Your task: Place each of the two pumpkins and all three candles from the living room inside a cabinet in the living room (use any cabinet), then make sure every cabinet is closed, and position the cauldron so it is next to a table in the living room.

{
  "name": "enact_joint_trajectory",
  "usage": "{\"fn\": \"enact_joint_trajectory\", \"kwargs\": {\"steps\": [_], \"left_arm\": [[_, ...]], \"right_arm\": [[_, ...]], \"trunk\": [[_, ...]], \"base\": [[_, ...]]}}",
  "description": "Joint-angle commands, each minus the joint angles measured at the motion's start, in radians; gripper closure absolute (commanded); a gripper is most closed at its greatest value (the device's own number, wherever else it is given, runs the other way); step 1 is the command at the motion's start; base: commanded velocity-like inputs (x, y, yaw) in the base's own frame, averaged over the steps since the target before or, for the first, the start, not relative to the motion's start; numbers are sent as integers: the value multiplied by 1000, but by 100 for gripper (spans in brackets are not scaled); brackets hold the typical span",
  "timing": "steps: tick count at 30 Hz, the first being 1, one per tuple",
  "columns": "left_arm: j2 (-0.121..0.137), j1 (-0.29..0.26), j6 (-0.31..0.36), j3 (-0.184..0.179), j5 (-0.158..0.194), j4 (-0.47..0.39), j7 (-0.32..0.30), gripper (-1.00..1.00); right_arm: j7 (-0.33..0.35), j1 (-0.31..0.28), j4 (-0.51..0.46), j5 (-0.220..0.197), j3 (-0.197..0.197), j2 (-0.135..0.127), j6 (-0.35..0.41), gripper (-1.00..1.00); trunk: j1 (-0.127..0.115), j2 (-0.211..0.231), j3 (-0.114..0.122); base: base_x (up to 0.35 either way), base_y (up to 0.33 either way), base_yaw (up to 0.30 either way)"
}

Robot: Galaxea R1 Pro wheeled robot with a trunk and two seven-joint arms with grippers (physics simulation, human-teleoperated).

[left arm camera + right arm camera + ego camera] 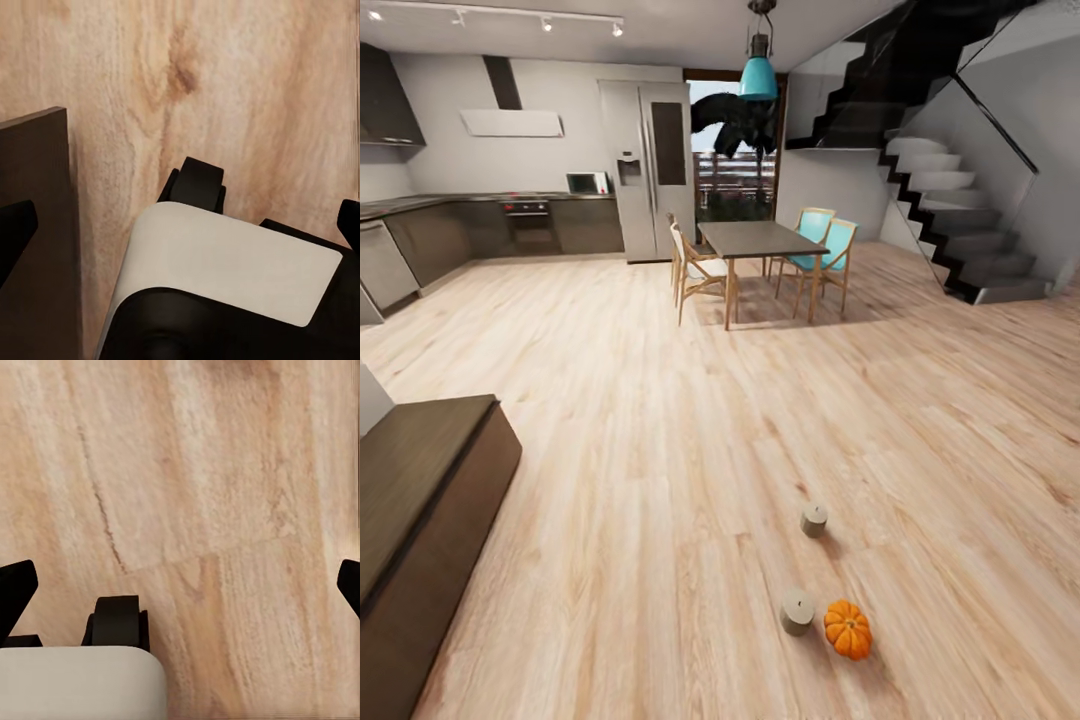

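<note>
I'm looking out over a wide wooden floor (660,420) that takes up most of the head view. At the lower left edge of the frame sits the cabinet (420,510), a long dark-brown unit seen from above and end-on. I cannot see its fronts from here, so I can't tell whether it is shut. I judge I have parked beside it on purpose, since everything I collect has to go inside it.

In the upper middle of the frame, well away from me, stands the dark dining table (755,240) with its chairs, which is not the table the cauldron needs. The staircase (960,200) climbs in the upper right and the kitchen units (490,225) run along the upper left.

The small things lie loose on the boards in the lower right of centre. One pumpkin (848,629) rests just beside a candle (797,611), nearly touching it. A second candle (814,520) stands a little higher in the frame, apart from the pair. All look upright and easy to grasp from above.

In the left wrist view the left gripper (180,225) has its dark finger tips at opposite edges of the picture, so it is spread wide with nothing in it, above the floor next to the cabinet's edge (37,240). The right gripper (180,585) is likewise spread apart over bare boards. I judge both hang ready while I steer towards the pumpkin.
</note>
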Motion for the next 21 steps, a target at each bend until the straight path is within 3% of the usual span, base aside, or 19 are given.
{"fn": "enact_joint_trajectory", "kwargs": {"steps": [1,8,21], "left_arm": [[0,0,0,0,0,0,0,-100],[-6,0,0,0,1,0,0,-100],[-6,0,0,0,1,0,0,-100]], "right_arm": [[0,0,0,0,0,0,0,-100],[-1,0,0,3,0,0,0,-100],[-5,0,3,3,0,0,0,-100]], "trunk": [[0,0,0],[0,0,-1],[0,0,-20]], "base": [[0,0,-274],[0,0,-52],[0,0,84]]}}
